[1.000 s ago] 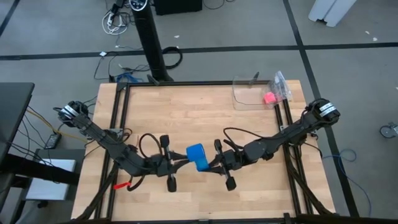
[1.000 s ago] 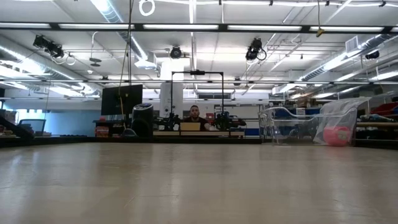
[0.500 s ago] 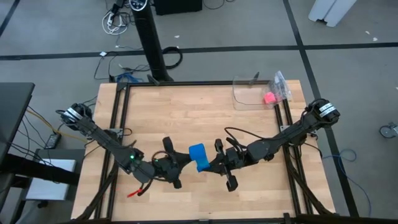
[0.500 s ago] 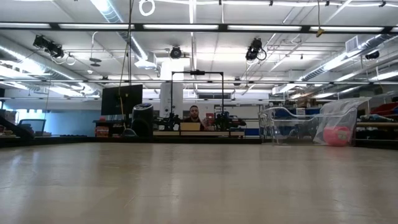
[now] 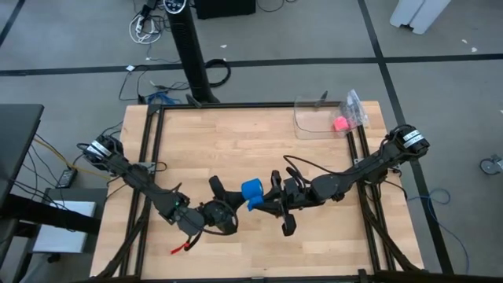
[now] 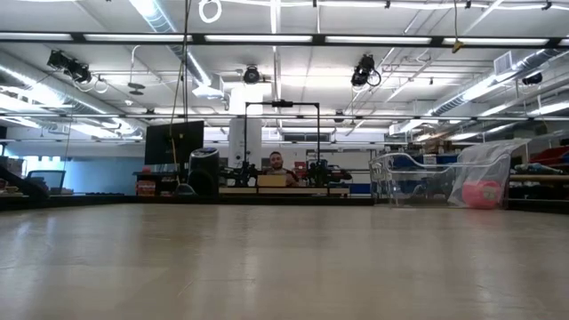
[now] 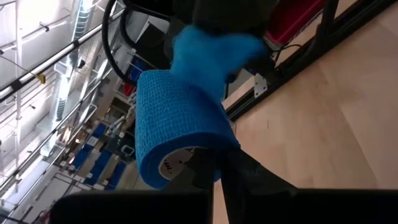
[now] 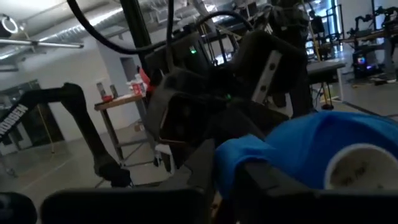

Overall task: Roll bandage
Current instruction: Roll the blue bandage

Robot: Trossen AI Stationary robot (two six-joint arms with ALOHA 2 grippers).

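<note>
The bright blue soft cloth bandage coil (image 5: 251, 191) is held above the wooden bench (image 5: 236, 141), low of the high view's centre. It is clamped between the left gripper (image 5: 230, 201) fingers and the right gripper (image 5: 266, 203) fingers, one from either side.

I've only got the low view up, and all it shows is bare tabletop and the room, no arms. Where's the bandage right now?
Observer: From above, the bandage is a bright blue coil about midway across the table, on the half away from the clear bin.
Operator: And where are the arms?
Observer: The left tool and the right tool meet at the coil from opposite sides, with the coil between them.
Operator: Is it wound on anything?
Observer: The left wrist view shows a white core at the coil's open end.
</note>
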